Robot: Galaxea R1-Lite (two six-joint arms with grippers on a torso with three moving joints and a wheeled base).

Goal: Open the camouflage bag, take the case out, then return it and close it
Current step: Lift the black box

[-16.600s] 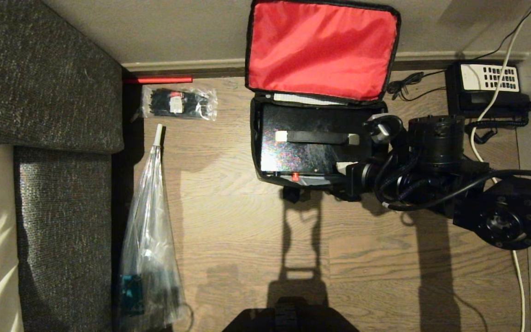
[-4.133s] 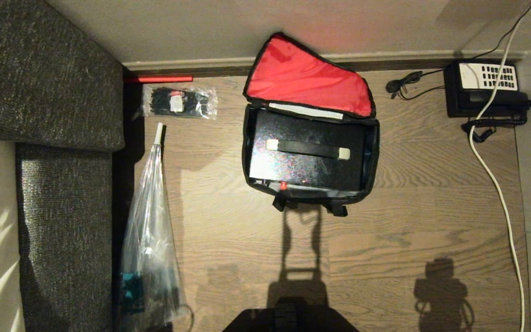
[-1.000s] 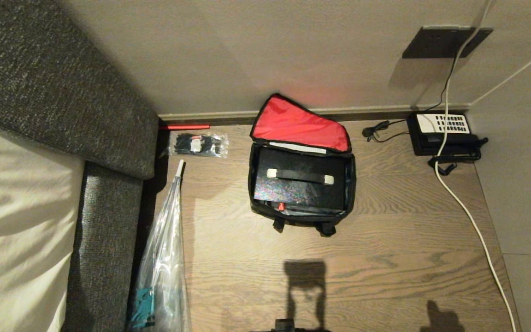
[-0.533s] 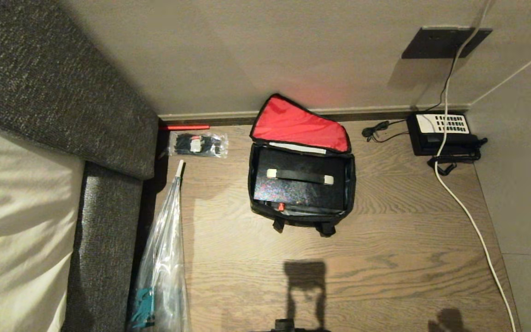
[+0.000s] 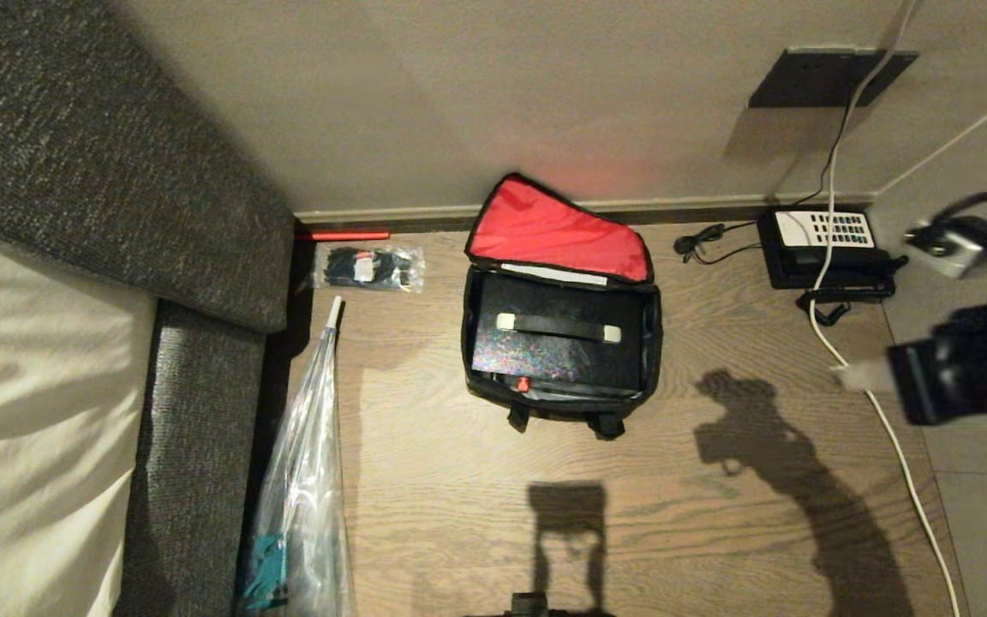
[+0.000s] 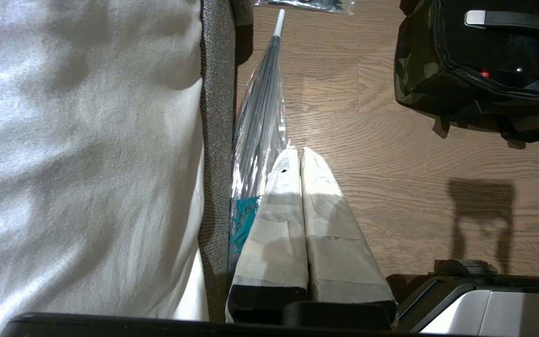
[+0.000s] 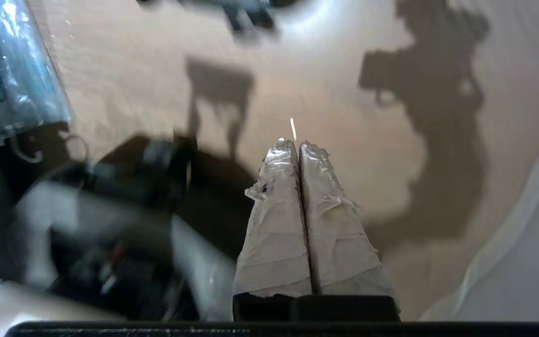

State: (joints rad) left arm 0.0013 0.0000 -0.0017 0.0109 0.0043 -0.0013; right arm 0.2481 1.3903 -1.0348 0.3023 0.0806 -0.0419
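We see the camouflage bag [image 5: 560,343] on the wood floor [image 5: 716,531] against the wall, its red-lined lid [image 5: 555,230] propped back at twelve o'clock so the mouth stays open. The case [image 5: 555,343] lies flat inside, handle up, which we judge leaves it ready for lifting out. Our right gripper [image 5: 858,375] hangs at the bag's three o'clock, well apart from it, pads pressed together and empty. Our left gripper [image 6: 295,152] is parked high at about seven o'clock, likewise clenched on nothing. A white cable [image 5: 896,446] runs beneath the right arm from the telephone [image 5: 828,248] at two o'clock; we judge it could snag. A wrapped umbrella [image 5: 305,480] and a packet [image 5: 369,267] lie at nine to ten o'clock, beside the sofa [image 5: 194,446].
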